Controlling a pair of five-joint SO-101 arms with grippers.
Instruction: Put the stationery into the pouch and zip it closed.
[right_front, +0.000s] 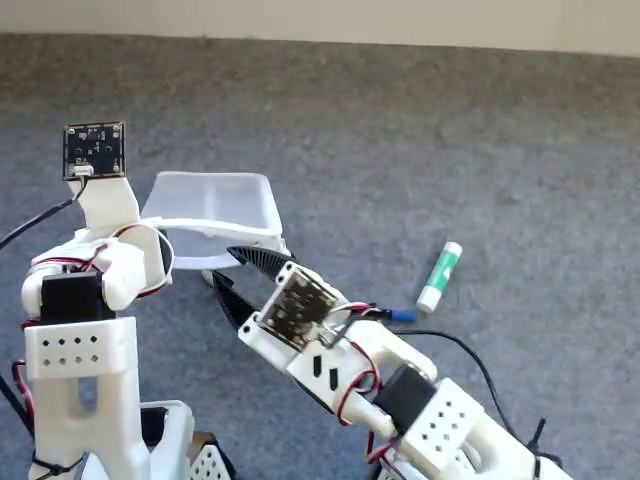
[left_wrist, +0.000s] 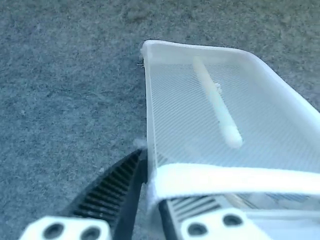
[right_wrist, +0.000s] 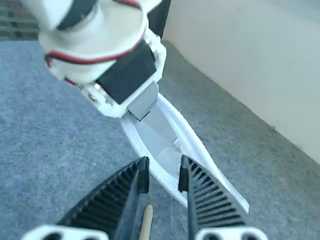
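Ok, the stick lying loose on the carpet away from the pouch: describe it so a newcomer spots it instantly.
Start with the grey carpet and find the see-through white pouch near its middle. Off to the pouch's right in the high view, alone on bare carpet, lies a short glue stick. It is white with a green middle, while the pen in the pouch is plain white.

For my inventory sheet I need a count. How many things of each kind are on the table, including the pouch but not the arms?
1 pouch
1 green-and-white stick
1 white stick, inside the pouch
1 thin tan stick, perhaps a pencil
1 blue-ended pen or marker
Total: 5
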